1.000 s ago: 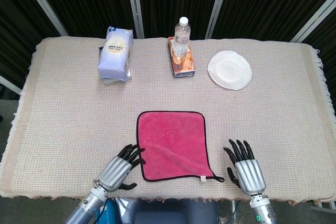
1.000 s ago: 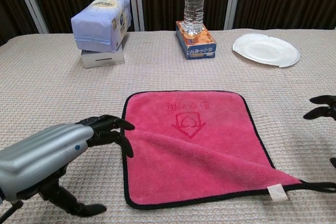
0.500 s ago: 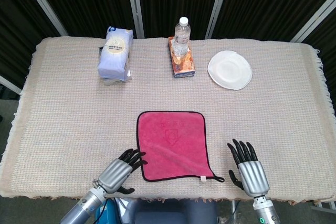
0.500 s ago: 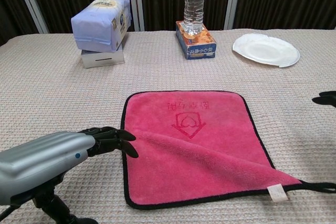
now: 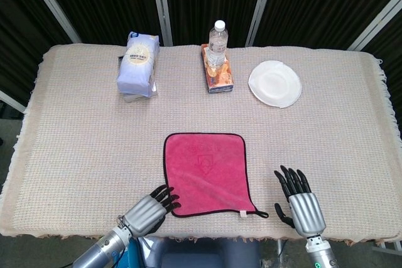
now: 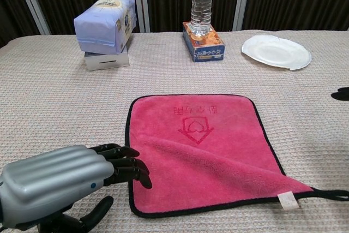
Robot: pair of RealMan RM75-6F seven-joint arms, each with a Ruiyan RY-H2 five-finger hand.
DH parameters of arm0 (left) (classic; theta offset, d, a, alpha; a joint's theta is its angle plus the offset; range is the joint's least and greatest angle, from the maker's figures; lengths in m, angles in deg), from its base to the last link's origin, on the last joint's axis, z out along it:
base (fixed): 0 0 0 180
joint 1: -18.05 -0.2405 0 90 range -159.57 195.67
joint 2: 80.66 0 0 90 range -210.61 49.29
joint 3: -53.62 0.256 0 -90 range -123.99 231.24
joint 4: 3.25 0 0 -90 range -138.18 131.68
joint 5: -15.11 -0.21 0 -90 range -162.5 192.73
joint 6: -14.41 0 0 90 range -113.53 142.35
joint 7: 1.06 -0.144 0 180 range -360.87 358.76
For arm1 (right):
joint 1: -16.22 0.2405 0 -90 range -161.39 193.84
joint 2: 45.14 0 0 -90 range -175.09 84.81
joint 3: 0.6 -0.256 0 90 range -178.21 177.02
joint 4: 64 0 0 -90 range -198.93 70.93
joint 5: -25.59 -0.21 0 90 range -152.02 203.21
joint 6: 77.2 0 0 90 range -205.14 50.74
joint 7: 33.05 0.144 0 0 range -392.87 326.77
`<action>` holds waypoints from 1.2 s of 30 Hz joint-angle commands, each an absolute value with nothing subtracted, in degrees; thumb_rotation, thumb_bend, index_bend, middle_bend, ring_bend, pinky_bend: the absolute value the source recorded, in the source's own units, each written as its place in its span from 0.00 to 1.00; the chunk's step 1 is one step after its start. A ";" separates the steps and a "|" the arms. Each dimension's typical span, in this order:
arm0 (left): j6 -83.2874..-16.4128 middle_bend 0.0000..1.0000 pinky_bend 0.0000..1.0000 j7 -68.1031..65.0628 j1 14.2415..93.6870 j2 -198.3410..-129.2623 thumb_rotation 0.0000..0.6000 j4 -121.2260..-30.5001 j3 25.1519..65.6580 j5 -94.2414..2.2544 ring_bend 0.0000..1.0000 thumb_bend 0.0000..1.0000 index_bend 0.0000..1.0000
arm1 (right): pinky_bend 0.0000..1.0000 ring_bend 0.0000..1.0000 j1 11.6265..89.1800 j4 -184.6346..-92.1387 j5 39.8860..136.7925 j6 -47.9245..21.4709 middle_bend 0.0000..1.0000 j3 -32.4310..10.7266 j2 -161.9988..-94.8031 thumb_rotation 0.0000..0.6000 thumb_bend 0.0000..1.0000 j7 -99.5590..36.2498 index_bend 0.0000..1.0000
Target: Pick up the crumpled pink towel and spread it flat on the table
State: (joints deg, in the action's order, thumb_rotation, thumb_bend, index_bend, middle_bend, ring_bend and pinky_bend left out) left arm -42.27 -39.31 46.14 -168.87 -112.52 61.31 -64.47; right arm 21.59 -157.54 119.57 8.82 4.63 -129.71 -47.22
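Lying spread out on the table [image 5: 75, 136], the pink towel [image 5: 206, 172] is flat and roughly square, black-edged, with a crest mark on it and a small white tag and loop trailing off one near corner. The left hand [image 5: 149, 209] sits at the towel's near-left corner with its dark fingers [image 6: 124, 163] loosely extended, their tips at or just over the black hem; it has hold of nothing. The right hand [image 5: 300, 204] rests well clear of the towel on its right side, fingers spread and pointing away from the robot, holding nothing either. Beyond the towel, along the far side of the table, stand a blue-white package [image 5: 139, 62] on a small box, a water bottle [image 5: 217, 42] upright on an orange box [image 5: 218, 75], and a white plate [image 5: 274, 83] further right.
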 commanded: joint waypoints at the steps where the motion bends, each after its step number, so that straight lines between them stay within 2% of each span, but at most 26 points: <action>1: -41.06 0.13 0.03 -43.80 46.90 -169.57 1.00 -112.78 61.60 -61.65 0.00 0.78 0.20 | 0.00 0.00 21.55 -157.87 119.77 8.85 0.00 4.49 -129.36 1.00 0.38 -47.08 0.07; 10: -40.30 0.13 0.03 -50.74 48.03 -172.90 1.00 -112.05 61.18 -55.21 0.00 0.79 0.20 | 0.00 0.00 21.38 -158.68 120.06 8.65 0.00 4.21 -128.86 1.00 0.38 -46.76 0.07; 17: -40.89 0.14 0.04 -53.14 48.33 -172.68 1.00 -112.54 62.27 -52.95 0.00 0.79 0.20 | 0.00 0.00 21.06 -158.91 119.64 8.44 0.00 4.08 -128.51 1.00 0.38 -45.51 0.07; 36: -41.95 0.15 0.04 -49.09 47.72 -166.34 1.00 -115.36 67.47 -58.62 0.00 0.79 0.20 | 0.00 0.00 20.47 -158.31 120.05 8.29 0.00 3.77 -129.59 1.00 0.38 -45.67 0.07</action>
